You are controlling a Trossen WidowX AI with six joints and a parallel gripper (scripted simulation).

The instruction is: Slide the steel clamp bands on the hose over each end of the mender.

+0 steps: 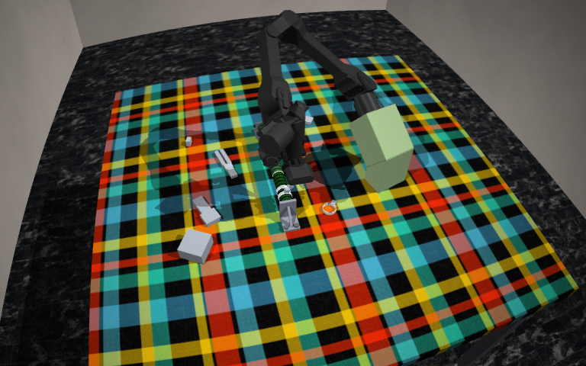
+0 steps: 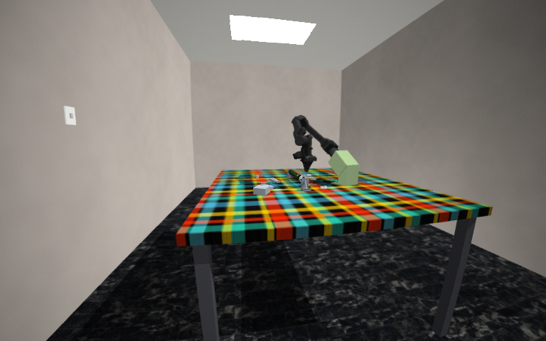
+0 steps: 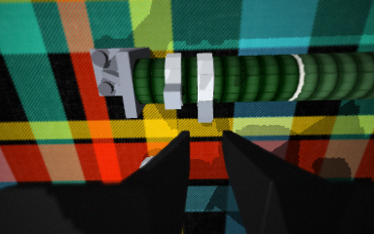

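The hose [image 3: 253, 78], green and ribbed, lies across the wrist view, its long axis crosswise to the gripper [image 3: 205, 141] just below it. Going along the hose from its grey end bracket [image 3: 119, 80]: the first clamp band [image 3: 172, 78], the second clamp band [image 3: 205, 83] close beside it, then a thin white ring mark [image 3: 300, 78]. The gripper's fingers are narrow and hold nothing, lined up under the second band. The mender is hidden inside; its ends cannot be made out.

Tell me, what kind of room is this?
Probably a bare test room for a robot, not a workshop: plain walls, one ceiling light, and a single plaid-covered table carrying a black arm, a green ribbed hose and small grey parts.
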